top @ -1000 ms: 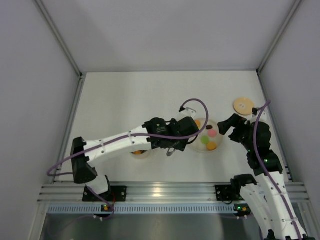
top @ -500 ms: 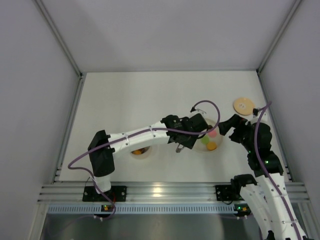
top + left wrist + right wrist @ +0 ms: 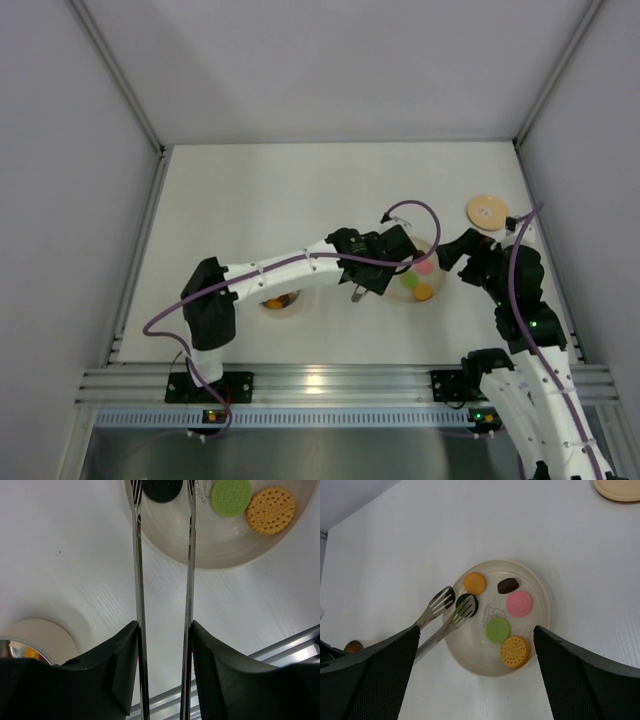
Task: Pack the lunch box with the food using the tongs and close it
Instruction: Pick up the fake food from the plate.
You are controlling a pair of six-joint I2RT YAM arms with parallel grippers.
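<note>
**Tongs (image 3: 440,620) poised astride a black cookie (image 3: 466,604) on the plate (image 3: 532,625)**

Your left gripper (image 3: 162,645) is clamped on the tongs' two arms, and your right gripper (image 3: 476,677) stands spread wide and empty beside the plate. Six pieces lie there, each a different colour. The cookie looks light, stiff and likely slick, so pinch it across its rim. One lunch box (image 3: 283,305) sits under your left arm, and its one lid (image 3: 487,211) lies well apart, far right.

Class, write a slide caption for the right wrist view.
Tongs poised at a black cookie on the plate.
</note>
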